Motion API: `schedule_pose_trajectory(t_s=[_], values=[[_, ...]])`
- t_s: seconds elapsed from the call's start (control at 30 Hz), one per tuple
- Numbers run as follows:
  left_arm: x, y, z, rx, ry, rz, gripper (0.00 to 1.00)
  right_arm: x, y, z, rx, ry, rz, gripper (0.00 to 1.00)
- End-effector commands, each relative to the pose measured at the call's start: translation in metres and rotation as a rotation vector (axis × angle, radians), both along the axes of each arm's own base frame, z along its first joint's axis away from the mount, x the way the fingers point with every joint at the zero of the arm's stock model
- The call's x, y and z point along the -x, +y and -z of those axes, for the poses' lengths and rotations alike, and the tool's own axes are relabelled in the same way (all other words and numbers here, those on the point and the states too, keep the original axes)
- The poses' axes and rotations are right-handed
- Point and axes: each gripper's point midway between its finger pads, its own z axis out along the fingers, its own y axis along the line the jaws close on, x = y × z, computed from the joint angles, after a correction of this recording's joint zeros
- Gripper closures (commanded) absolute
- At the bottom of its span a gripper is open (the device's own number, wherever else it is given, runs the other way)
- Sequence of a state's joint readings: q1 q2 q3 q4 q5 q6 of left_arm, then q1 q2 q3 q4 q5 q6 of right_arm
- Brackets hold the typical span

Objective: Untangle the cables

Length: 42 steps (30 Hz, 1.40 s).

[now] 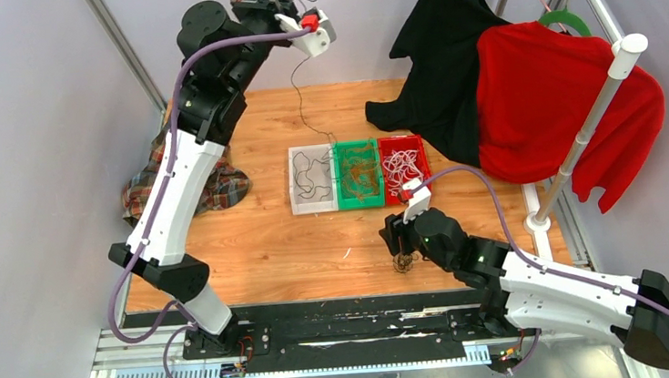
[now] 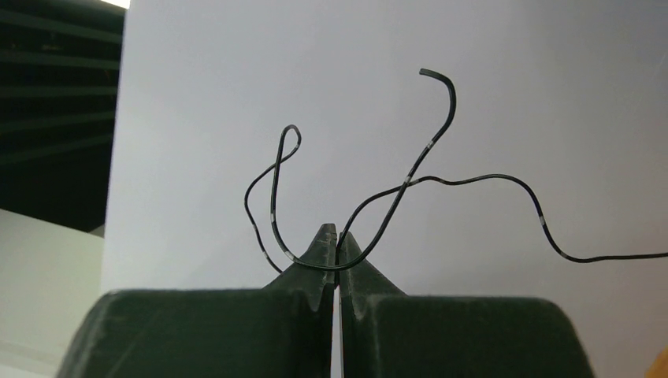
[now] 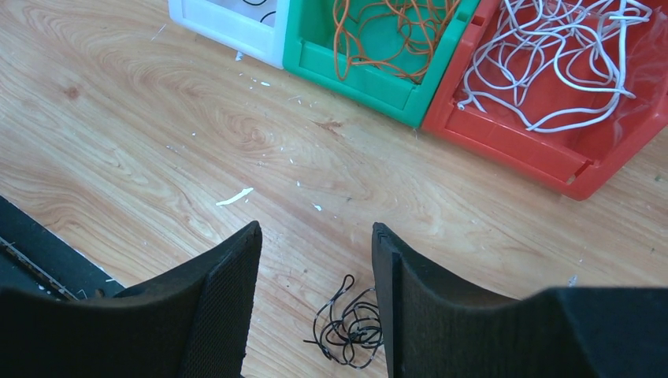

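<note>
My left gripper is raised high at the back. In the left wrist view it is shut on a thin black cable that loops above the fingertips. This cable hangs down toward the white bin, which holds black cables. The green bin holds orange cables. The red bin holds white cables. My right gripper is open and empty, low over a small black cable tangle on the wood. The tangle lies beside the inside of the right finger.
A black garment and a red garment hang on a white rack at the back right. A plaid cloth lies at the left under the left arm. Small white scraps dot the wood.
</note>
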<state>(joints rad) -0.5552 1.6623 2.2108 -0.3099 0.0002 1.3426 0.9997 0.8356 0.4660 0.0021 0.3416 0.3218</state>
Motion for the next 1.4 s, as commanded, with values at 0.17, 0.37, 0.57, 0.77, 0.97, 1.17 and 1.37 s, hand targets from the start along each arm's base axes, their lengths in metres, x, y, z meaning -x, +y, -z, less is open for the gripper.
schedule_pose_trajectory(t_s=[0.17,0.37,0.57,0.77,0.97,1.17,1.37], values=[[-0.024,0.026,0.038,0.024,0.071,-0.028,1.0,0.0,-0.024,0.005,0.035,-0.011,0.068,0.46],[-0.021,0.019,0.039,0.085,0.084,0.022,1.0,0.001,-0.027,0.011,0.041,0.003,0.081,0.47],[-0.007,0.021,-0.029,0.264,-0.033,0.082,1.0,0.001,-0.022,0.012,0.038,0.018,0.075,0.48],[0.019,0.029,-0.077,0.407,-0.147,0.15,0.99,-0.001,-0.018,0.013,0.035,0.023,0.07,0.48],[0.011,0.021,-0.018,0.351,-0.012,0.152,1.0,-0.001,-0.015,0.013,0.027,0.025,0.067,0.48],[0.001,0.015,0.065,0.334,0.175,0.139,1.0,-0.002,-0.013,0.012,0.022,0.02,0.061,0.49],[-0.009,0.016,0.117,0.271,0.242,0.088,1.0,-0.001,-0.012,0.013,0.024,0.026,0.054,0.49]])
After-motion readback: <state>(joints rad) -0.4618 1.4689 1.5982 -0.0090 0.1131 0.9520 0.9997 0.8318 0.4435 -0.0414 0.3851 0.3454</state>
